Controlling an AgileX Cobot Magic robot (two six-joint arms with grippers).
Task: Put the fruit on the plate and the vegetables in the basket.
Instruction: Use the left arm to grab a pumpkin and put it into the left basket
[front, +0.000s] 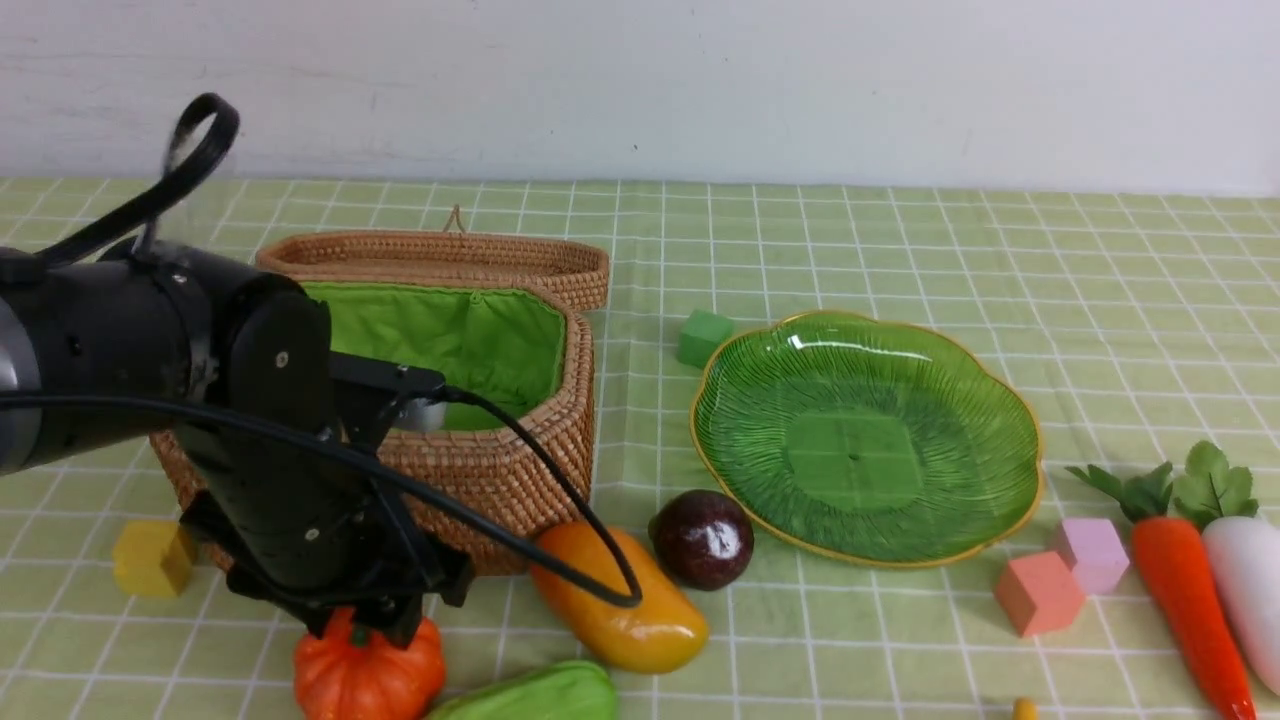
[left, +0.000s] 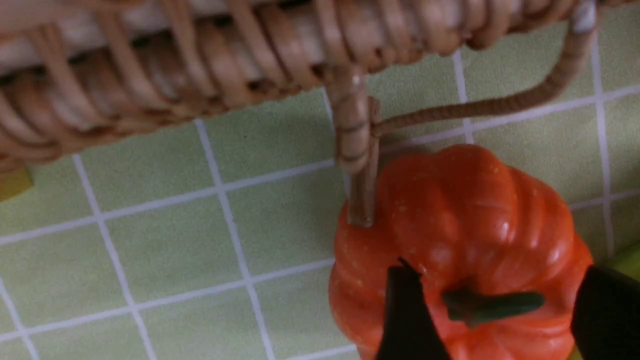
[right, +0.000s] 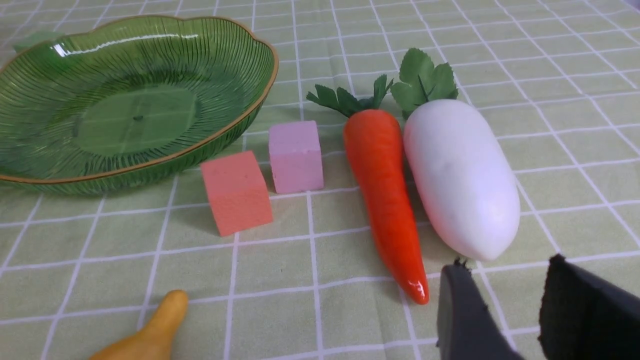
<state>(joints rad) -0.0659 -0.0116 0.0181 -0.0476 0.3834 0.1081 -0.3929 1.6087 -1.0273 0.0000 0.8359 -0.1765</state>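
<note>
Pumpkin (front: 365, 672) sits on the tablecloth (front: 900, 250) at the near left, just in front of the wicker basket (front: 500, 470), whose open mouth lies farther back and higher. The left gripper (front: 372, 628) hangs straight down over it, so the left arm is plainly the nearer one.

The left wrist view shows what the front view hides behind the arm. The jaws stand apart, one fingertip (left: 407, 315) over the crown and the other at the pumpkin's edge. The green stem (left: 492, 306) lies bent over between them, along the closing line, with nothing clamped yet. It also shows the basket's toggle peg (left: 357, 165) resting on the pumpkin's shoulder, which I judge could snag on the lift.

The right gripper (right: 505, 310) is parted and empty, its tips just near of the carrot (right: 385, 200) and white radish (right: 460, 175). These lie side by side at the near right, long axes running near to far and leaves at the far end. The green glass plate (front: 860, 430) is bare.
</note>
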